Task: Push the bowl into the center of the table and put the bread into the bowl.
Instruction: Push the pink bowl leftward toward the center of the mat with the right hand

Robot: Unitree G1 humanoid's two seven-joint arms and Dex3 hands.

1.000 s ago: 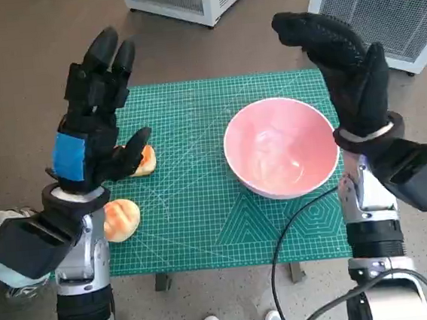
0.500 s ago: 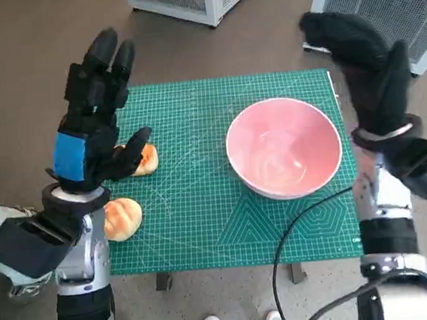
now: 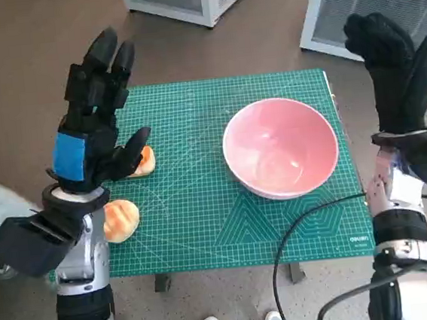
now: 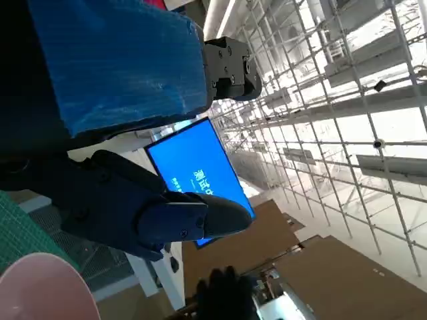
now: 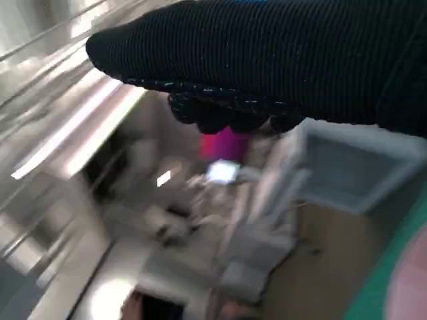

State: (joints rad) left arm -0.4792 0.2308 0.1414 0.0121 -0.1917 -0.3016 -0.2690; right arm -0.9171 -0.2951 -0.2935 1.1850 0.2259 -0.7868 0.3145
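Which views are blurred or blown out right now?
Head view: sharp, evenly lit, soft sheen inside the pink bowl. Left wrist view: fairly sharp, but the ceiling lights are bright and the left hand is dark against them. Right wrist view: heavy motion blur, background smeared; only the right hand reads clearly.

Pink bowl (image 3: 280, 147), green gridded mat (image 3: 195, 207) (white lines), golden-orange bread (image 3: 121, 218).

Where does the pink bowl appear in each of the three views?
Head view: the pink bowl sits right of centre on the green mat.
Left wrist view: its rim shows in a corner.
Right wrist view: a blurred pink edge, probably the bowl.
Shared landmark: the green mat.
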